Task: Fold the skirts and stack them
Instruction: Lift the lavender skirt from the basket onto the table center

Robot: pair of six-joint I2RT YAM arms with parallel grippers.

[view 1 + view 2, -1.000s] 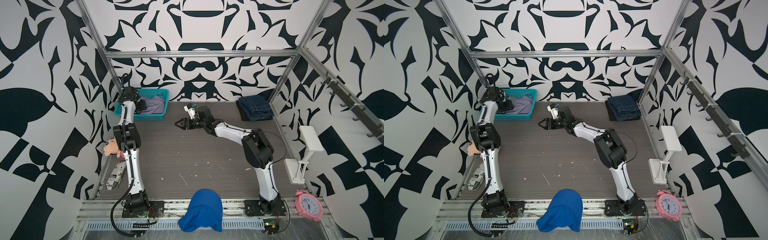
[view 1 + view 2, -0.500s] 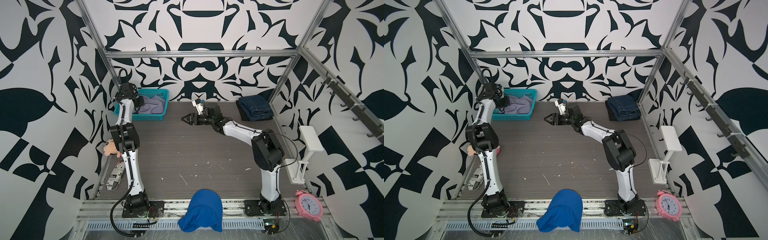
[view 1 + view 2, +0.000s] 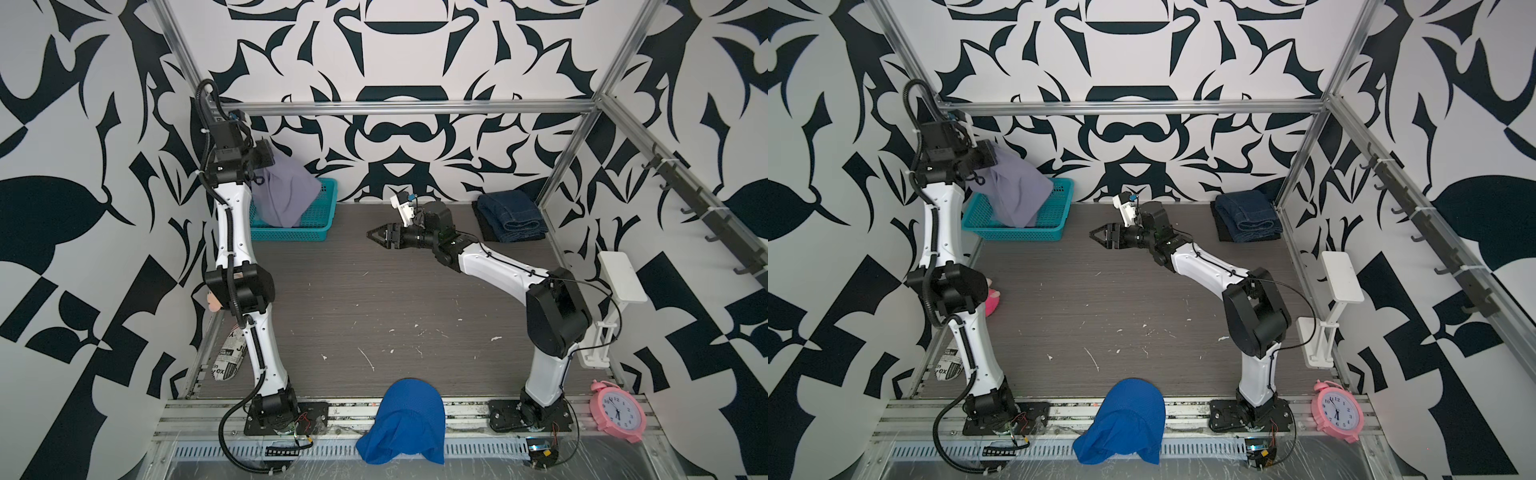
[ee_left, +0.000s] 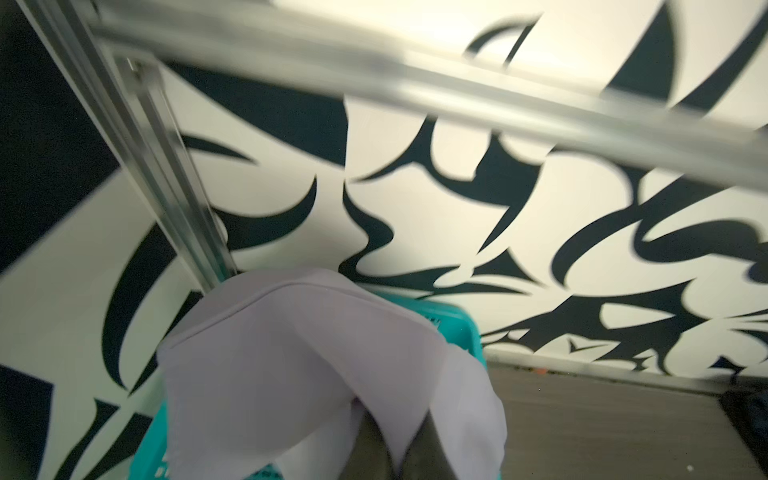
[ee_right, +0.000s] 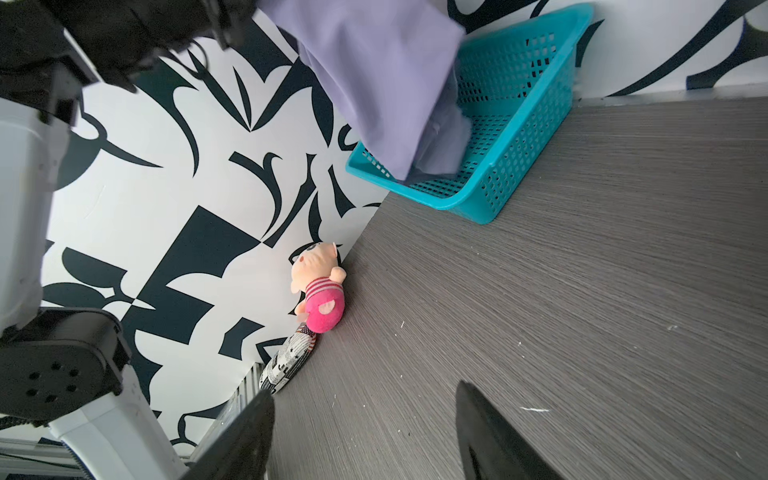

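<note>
Dark wood-grain table, busy black-and-white walls. Lavender-grey skirt [image 3: 284,195] just came up: a second ago it lay in the teal basket [image 3: 318,232]. Now it hangs as a smooth, limp drape from the left gripper [image 3: 262,158], which is clamped on its top edge, hem trailing inside the rigid mesh basket. Pick looks done; folding not yet begun. Denim skirt [image 3: 509,214], thick with stitched seams, sits folded on the black skirt [image 3: 484,228] in the far right corner. Right gripper [image 3: 376,237] has jaws apart, empty, and has pulled back mid-table.
</note>
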